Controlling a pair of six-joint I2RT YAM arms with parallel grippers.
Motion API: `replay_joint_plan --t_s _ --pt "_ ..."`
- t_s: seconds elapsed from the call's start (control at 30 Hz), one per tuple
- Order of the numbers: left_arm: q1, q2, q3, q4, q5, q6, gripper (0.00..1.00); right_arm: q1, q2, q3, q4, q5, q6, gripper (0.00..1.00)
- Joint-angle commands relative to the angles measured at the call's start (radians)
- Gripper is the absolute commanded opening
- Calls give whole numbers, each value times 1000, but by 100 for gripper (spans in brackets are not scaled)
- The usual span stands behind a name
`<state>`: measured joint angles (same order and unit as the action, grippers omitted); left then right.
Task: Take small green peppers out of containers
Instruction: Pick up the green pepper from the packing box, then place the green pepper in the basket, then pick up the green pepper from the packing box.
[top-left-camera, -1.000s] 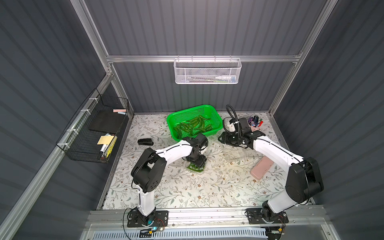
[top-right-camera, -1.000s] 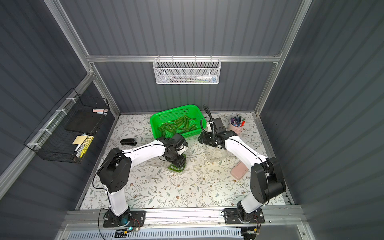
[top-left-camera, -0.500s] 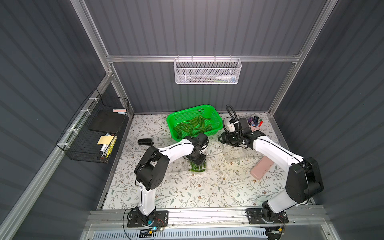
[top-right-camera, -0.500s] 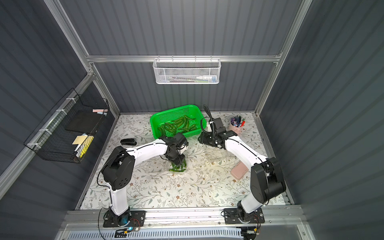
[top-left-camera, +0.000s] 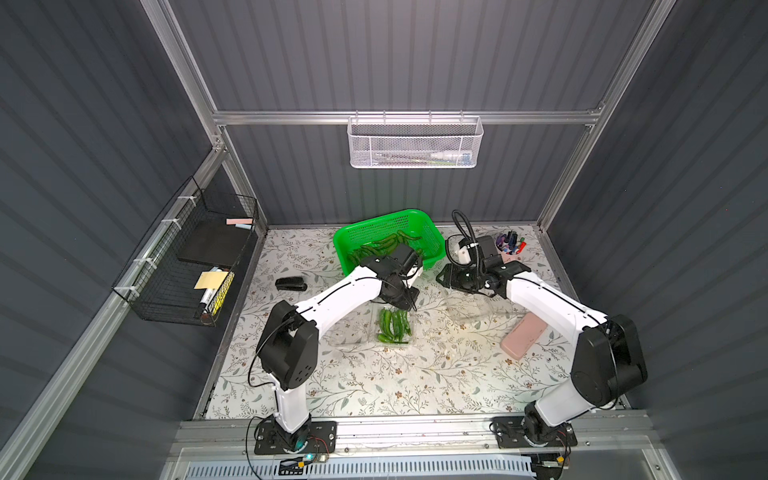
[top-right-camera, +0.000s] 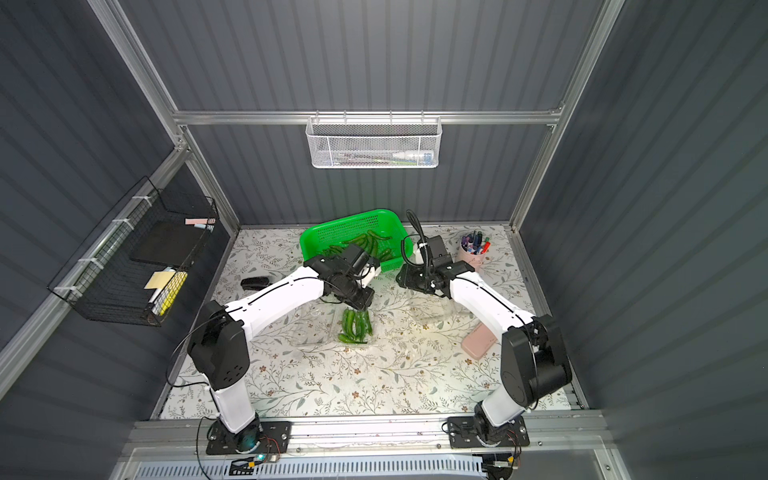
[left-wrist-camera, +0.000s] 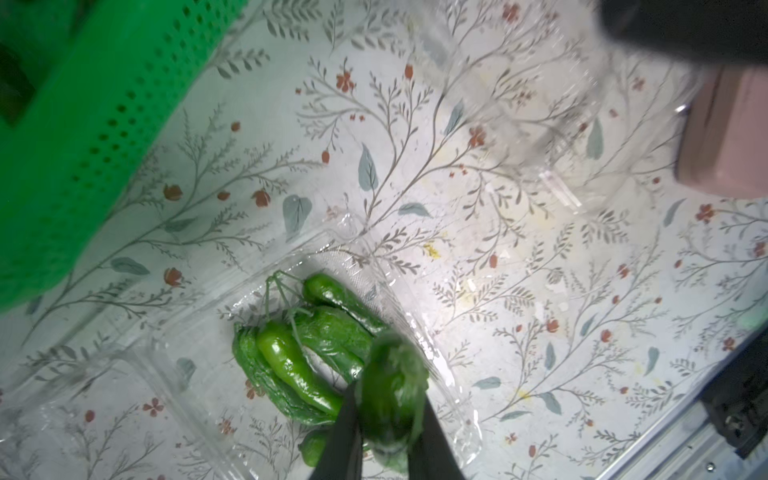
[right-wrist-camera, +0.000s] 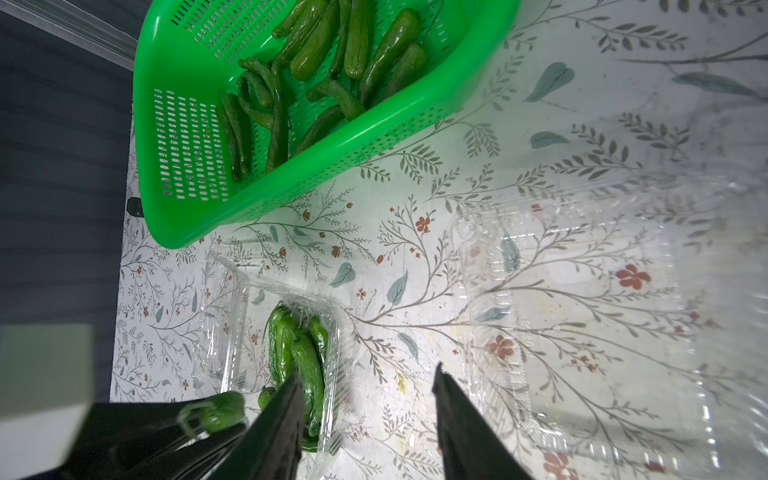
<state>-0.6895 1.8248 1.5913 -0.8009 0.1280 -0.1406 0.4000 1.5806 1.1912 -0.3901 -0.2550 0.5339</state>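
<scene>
Peppers (top-left-camera: 392, 326) lie bunched in an open clear container (right-wrist-camera: 336, 345) at the middle of the desk (top-left-camera: 374, 386). One pepper (left-wrist-camera: 390, 374), blurred, is pinched between the fingers of the left gripper (left-wrist-camera: 388, 401), right over that container's end nearest the green basket (top-left-camera: 430, 237). The basket sits at the back of the desk and carries more peppers. A second container (top-left-camera: 473, 309) lies open to the right of the first. The right gripper (right-wrist-camera: 365, 386) hangs above the desk between the two containers, its jaws apart with only air between them.
</scene>
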Motion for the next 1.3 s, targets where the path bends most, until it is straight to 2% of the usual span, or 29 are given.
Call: replay_joint_plan --t_s 0.0,0.1,0.2,0.43,0.47,0.5,0.53,0.6,0.73,0.83,1.03,1.27 --pt "27 -40 65 -18 -20 -29 0 3 7 10 -13 2 -12 53" --pt "119 -30 131 58 -36 -50 0 3 4 8 -13 3 -17 53" --pt "206 45 247 118 -47 -69 0 5 7 11 -12 -10 -13 53" --pt "354 345 511 138 -18 -137 2 78 35 62 -42 -98 -65 53" --pt "370 381 535 127 -21 -155 10 105 45 73 -47 -103 -80 54" --pt "382 401 548 127 -12 -167 26 129 57 81 -51 -108 -93 54" --pt "393 413 547 139 -1 -179 46 157 72 93 -55 -106 -104 54" --pt "401 413 538 156 10 -189 57 201 110 121 -57 -104 -125 54" --pt "403 325 443 241 12 -216 93 262 204 188 -117 -82 -149 52" --pt "403 220 306 328 -2 -253 94 285 271 228 -127 -70 -154 48" --pt "403 57 72 418 -18 -316 94 311 379 299 -175 39 -195 44" --pt "403 -33 -85 434 -11 -336 93 339 442 335 -212 80 -237 39"
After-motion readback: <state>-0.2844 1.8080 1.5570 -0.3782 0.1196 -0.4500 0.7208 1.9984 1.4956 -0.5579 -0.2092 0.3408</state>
